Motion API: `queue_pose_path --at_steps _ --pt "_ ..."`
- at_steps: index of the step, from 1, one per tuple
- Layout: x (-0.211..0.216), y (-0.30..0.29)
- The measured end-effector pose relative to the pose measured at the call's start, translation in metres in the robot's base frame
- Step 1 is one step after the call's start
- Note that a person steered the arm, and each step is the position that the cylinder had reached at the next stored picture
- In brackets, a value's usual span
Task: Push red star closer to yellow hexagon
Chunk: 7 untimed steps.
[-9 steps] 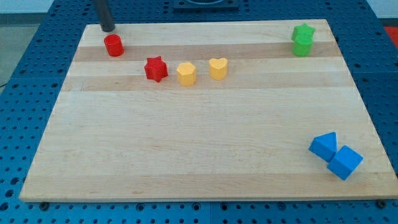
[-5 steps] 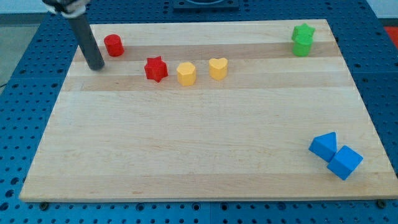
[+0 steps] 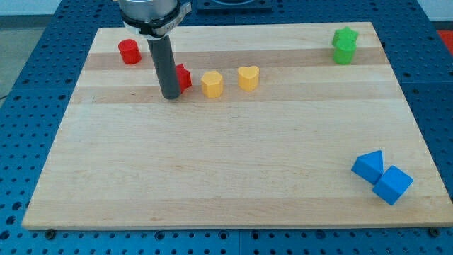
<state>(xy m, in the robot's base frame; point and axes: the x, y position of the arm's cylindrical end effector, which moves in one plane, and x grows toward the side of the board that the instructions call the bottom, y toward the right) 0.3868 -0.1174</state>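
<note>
A: Where is my tip (image 3: 170, 95) now?

B: It stands in the upper left part of the frame, on the wooden board (image 3: 212, 177). The rod hides the left side of the red star (image 3: 182, 76), so the tip is at the star's lower left, touching it or just beside it. I cannot tell which.

A: And the yellow hexagon (image 3: 211, 83)?

B: Just to the right of the star, with a small gap between them. A yellow heart (image 3: 248, 78) is further right, in the same row.

A: Is there any pincer, open or closed?

B: No, this arm carries none. It has only the rod, so nothing is gripped.

A: How should the push go, in your opinion?

B: I think the tip should move toward the view's right and a little up, so that it presses on the middle of the star's left side. If it pushes only on the lower corner, the star will probably turn or slide toward the top instead of toward the hexagon. The gap is short, so the push should be short and slow. Otherwise the star may knock the hexagon into the heart.

A: Are other blocks in the way?

B: No. The red cylinder (image 3: 129, 52) is in the upper left, well apart from the path.
</note>
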Motion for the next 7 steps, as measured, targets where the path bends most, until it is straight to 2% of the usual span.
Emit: queue_pose_path --at_steps 2,3,4,5,7 --pt "-0.004 -0.042" --pt "-0.035 -0.040" --pt "-0.035 -0.039" --pt "-0.036 -0.008" --pt "-0.029 -0.008"
